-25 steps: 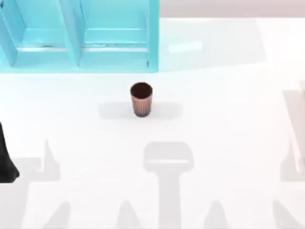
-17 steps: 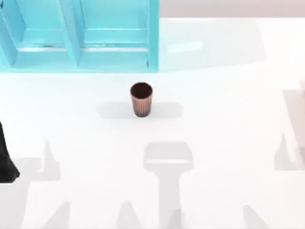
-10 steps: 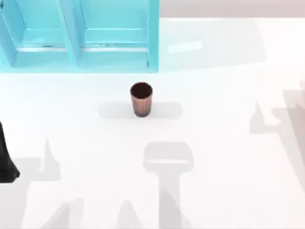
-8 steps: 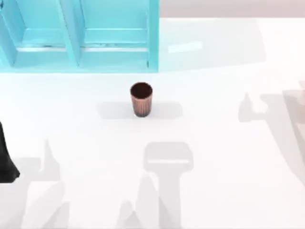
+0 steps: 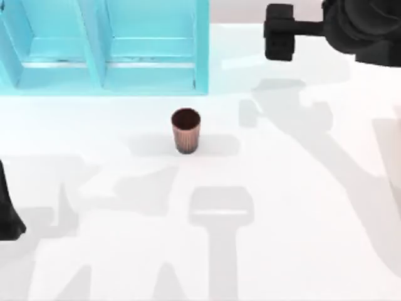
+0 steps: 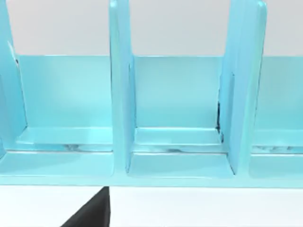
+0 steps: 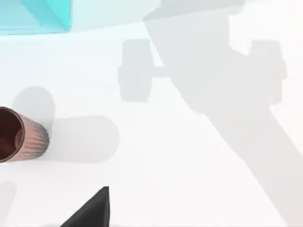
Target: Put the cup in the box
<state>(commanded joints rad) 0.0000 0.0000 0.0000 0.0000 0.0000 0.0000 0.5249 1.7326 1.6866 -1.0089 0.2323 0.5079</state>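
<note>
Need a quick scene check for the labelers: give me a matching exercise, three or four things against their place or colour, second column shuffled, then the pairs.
Column one:
1. cup
2. box
3. right arm
4. left arm

Column two:
A. turquoise, with upright dividers, at the table's far left
B. dark, at the top view's left edge
C. copper-brown, ribbed, upright on the table in front of the box
D. dark, reaching in over the table's far right corner

Pairs: 1-C, 2-A, 3-D, 4-B
</note>
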